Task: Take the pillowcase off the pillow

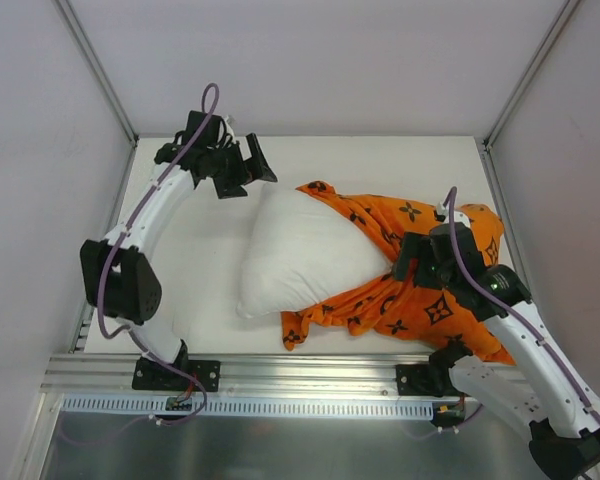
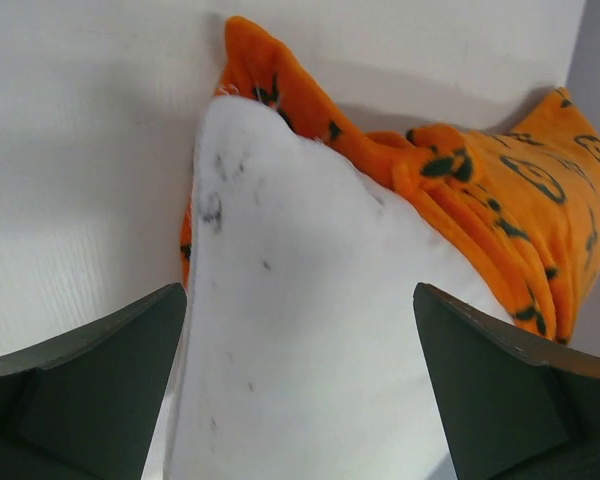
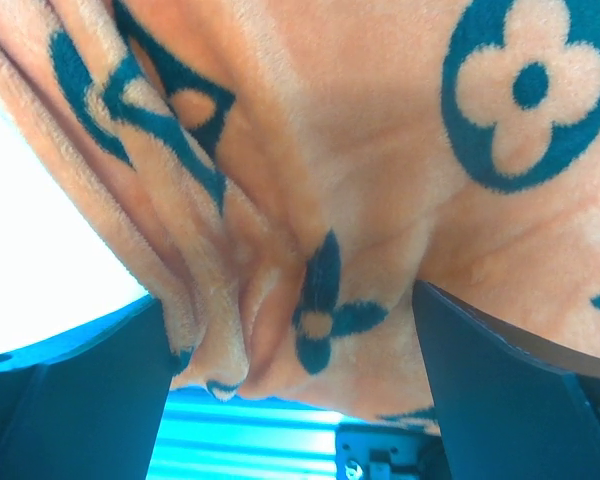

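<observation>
Pillowcase (image 1: pixel 380 300) of plush orange bunches over plump white pillow (image 1: pixel 300 250)

The plump, plain white rectangular pillow (image 1: pixel 300 250) lay on the tabletop (image 1: pixel 380 165), its left part bare and faintly smudged near one corner. The bright orange plush pillowcase (image 1: pixel 425 300) with black monogram motifs was bunched over its right end.
</observation>
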You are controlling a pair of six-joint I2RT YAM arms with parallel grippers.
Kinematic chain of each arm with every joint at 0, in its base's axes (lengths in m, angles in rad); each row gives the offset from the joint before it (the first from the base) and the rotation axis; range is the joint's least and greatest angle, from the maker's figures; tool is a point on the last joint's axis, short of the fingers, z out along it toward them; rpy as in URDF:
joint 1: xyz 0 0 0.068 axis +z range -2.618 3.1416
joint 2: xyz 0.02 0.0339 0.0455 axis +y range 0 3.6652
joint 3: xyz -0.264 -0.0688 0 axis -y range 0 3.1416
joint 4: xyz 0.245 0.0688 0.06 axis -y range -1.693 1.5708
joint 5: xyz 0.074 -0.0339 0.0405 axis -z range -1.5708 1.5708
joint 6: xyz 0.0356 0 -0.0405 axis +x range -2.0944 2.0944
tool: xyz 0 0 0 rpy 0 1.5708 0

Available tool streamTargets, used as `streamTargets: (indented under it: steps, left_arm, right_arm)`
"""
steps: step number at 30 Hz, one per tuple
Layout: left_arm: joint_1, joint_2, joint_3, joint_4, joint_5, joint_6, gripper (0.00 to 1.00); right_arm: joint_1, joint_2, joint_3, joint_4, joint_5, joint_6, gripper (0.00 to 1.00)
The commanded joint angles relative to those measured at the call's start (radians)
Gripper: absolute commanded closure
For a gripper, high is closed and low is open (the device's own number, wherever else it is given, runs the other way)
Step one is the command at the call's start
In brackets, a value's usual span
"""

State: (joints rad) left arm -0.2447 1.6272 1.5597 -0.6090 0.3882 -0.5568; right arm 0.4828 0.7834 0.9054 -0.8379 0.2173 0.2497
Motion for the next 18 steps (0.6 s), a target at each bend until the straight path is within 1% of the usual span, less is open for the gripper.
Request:
streamTargets:
  steps: [1,2,4,5,8,9,10,11,12,15,16,17,18]
  left_arm:
    - [-0.024,0.143,0.098,-0.072,-0.057,0.023,0.01]
    - [-0.028,0.208,0.144,-0.072,-0.039,0.017,0.01]
    - [-0.056,0.265,0.196,-0.074,-0.014,0.006,0.01]
    - [-0.065,0.308,0.206,-0.074,-0.009,0.003,0.01]
    - [-0.114,0.350,0.208,-0.072,0.014,-0.006,0.01]
    - [-0.126,0.349,0.200,-0.071,0.014,-0.005,0.07]
    - [-0.148,0.346,0.183,-0.071,0.011,0.006,0.23]
    - [-0.156,0.330,0.172,-0.071,0.011,0.012,0.74]
    - [-0.159,0.317,0.155,-0.071,0.014,0.012,1.00]
    - [-0.159,0.237,0.053,-0.066,0.012,0.014,1.00]
    - [-0.159,0.212,-0.008,-0.061,0.006,0.014,1.00]
    - [-0.159,0.163,-0.036,-0.052,-0.005,0.014,1.00]
    - [-0.159,0.137,-0.087,-0.045,-0.005,0.012,1.00]
  right_arm:
    - [0.048,0.028,0.078,-0.108,0.088,-0.016,0.04]
    - [0.057,0.034,0.084,-0.113,0.093,-0.018,0.04]
    - [0.074,0.048,0.105,-0.089,0.064,-0.018,0.04]
    - [0.077,0.059,0.122,-0.075,0.051,-0.018,0.04]
    - [0.114,0.134,0.213,-0.038,0.073,-0.027,0.04]
    - [0.122,0.164,0.243,-0.038,0.088,-0.033,0.04]
    - [0.135,0.200,0.310,-0.040,0.091,-0.049,0.04]
    - [0.143,0.262,0.344,-0.038,0.097,-0.055,0.04]
    - [0.152,0.293,0.377,-0.033,0.105,-0.059,0.04]
    - [0.194,0.405,0.484,-0.004,0.103,-0.084,0.04]
    - [0.201,0.436,0.506,0.003,0.100,-0.090,0.04]
    - [0.204,0.468,0.550,0.008,0.100,-0.107,0.04]
    - [0.214,0.540,0.575,0.005,0.100,-0.113,0.04]
